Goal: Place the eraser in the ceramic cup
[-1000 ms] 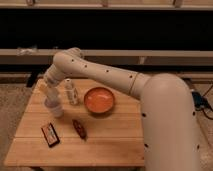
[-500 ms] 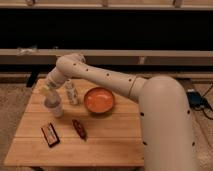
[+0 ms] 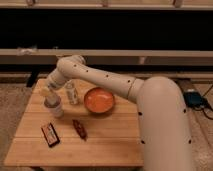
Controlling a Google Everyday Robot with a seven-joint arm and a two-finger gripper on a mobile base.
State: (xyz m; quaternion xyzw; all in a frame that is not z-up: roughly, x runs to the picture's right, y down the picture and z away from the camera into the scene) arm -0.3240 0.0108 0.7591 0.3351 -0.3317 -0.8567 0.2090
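The gripper (image 3: 49, 94) hangs at the left side of the wooden table (image 3: 105, 145), at the end of the white arm that reaches in from the right. It is opening to let go of the eraser (image 3: 45, 92), a small pale cream block. The ceramic cup (image 3: 55, 108), small and whitish, stands upright on the table just below and slightly right of the gripper. The eraser is above the cup's rim, towards its left edge. The fingers partly hide the cup's mouth.
A slim white labelled bottle (image 3: 71, 93) stands right of the cup. An orange bowl (image 3: 99, 100) sits mid-table. A flat black-and-red rectangle (image 3: 50, 134) and a dark red oblong (image 3: 79, 128) lie near the front. The table's left edge is close to the cup.
The arm's wrist has shifted slightly to the left and down over the cup, with the gripper now opening to let go of the eraser. The things on the table have not moved.
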